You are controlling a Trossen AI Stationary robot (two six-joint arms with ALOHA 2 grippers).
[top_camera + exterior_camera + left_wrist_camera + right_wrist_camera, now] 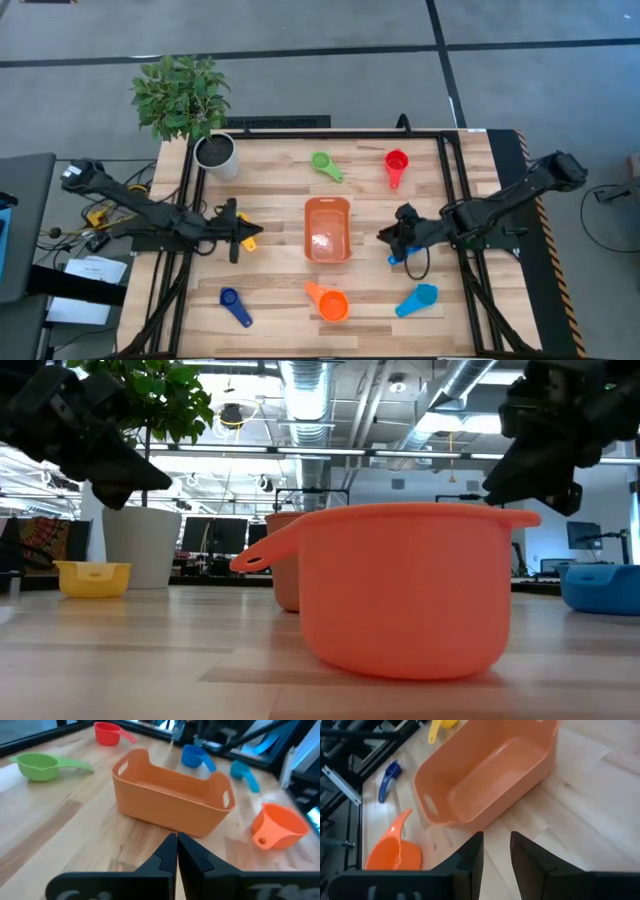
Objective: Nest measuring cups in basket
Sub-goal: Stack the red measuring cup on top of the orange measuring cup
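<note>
Wooden tabletop, task barely begun: the orange basket (327,229) sits empty at centre, measuring cups scattered around it, right gripper (399,237) at three o'clock part-open and empty, left gripper (236,231) at nine o'clock closed, empty.

You have the basket (327,229) mid-table; two cups (326,165) (396,161) behind it, three (236,305) (327,301) (416,299) before it, one (247,232) left, one (398,257) right; plant pot (215,155) at the far-left corner

white pot (216,155) w/ green plant (180,95) at wood table (280,180) corner
</note>
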